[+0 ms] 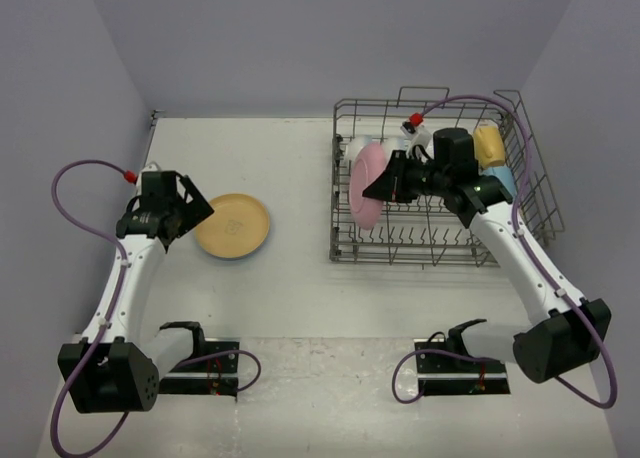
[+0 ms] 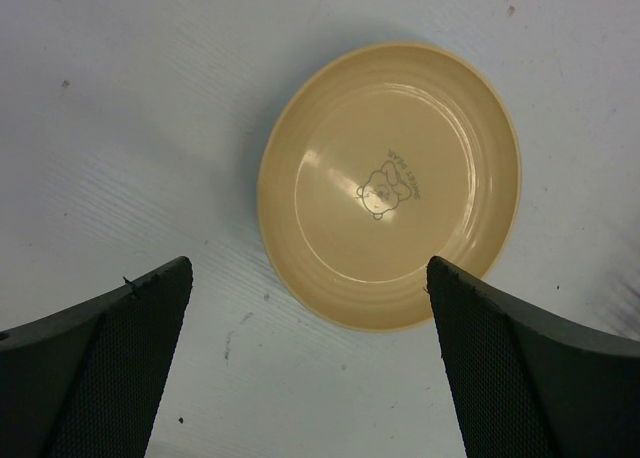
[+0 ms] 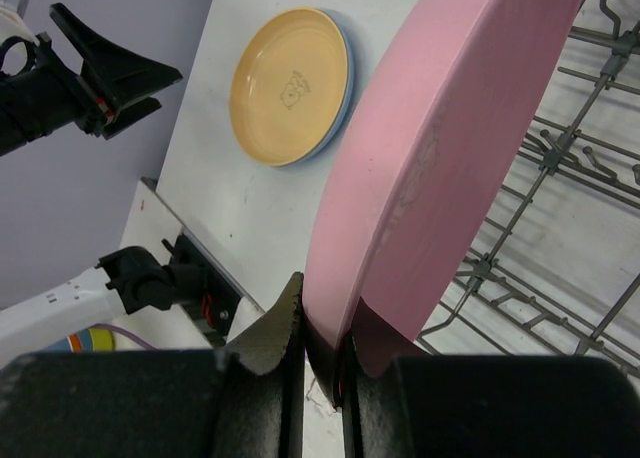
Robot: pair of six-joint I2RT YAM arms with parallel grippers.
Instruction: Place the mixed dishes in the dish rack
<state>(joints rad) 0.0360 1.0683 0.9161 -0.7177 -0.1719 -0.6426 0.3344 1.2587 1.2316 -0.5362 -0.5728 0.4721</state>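
Right gripper (image 3: 320, 328) pinches the pink plate (image 3: 440, 148) by its rim, upright over the rack (image 1: 420, 253) tines; left gripper (image 1: 188, 213), wide open and empty, faces the orange plate (image 1: 232, 226).

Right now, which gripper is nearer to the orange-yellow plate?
Left. The left gripper hovers open beside the orange-yellow plate; the right gripper is at the dish rack, gripping the pink plate.

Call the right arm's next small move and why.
Probably ease the pink plate straight down between the dish rack tines before releasing. The right fingers pinch its rim, it stands on edge over the rack's wires, and nothing shows it seated in a slot yet.
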